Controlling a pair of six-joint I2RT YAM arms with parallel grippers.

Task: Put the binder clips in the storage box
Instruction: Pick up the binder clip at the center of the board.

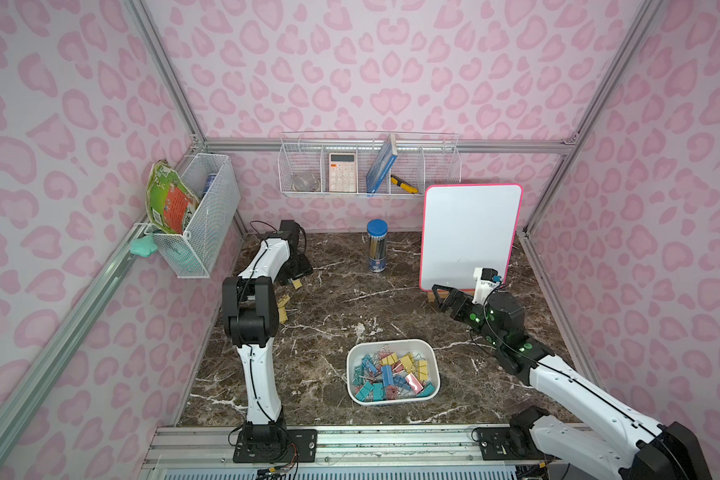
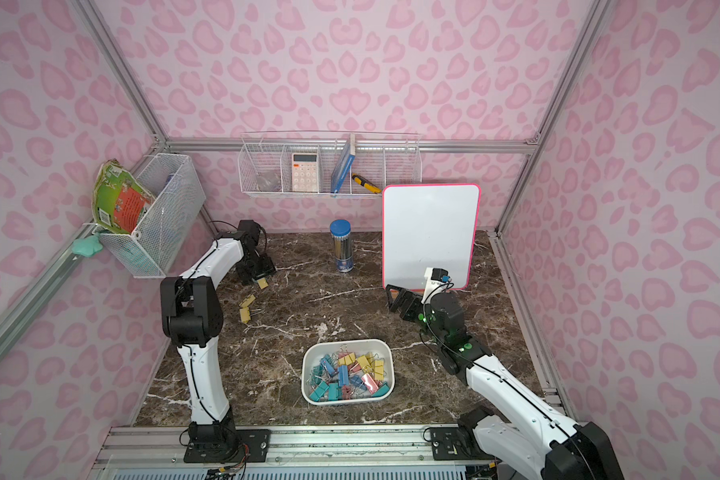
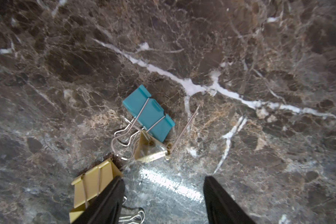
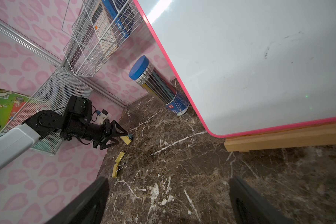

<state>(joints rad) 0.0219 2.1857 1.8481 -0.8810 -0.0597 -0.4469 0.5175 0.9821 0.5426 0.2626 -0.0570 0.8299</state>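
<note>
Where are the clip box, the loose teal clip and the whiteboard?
storage box (image 1: 351, 370): in a top view, on its side wall.
teal clip (image 3: 147, 112): left wrist view, on its flat body.
whiteboard (image 1: 470, 232): in a top view, mid white face.

surface: brown marble tabletop (image 1: 329, 299) | on it: storage box (image 1: 391, 401), loose binder clips (image 1: 284, 309), pencil tube (image 1: 377, 247), whiteboard stand (image 4: 279, 138)

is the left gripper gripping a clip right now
No, the left wrist view shows the left gripper open over bare marble, a yellow clip lying outside one finger.
</note>
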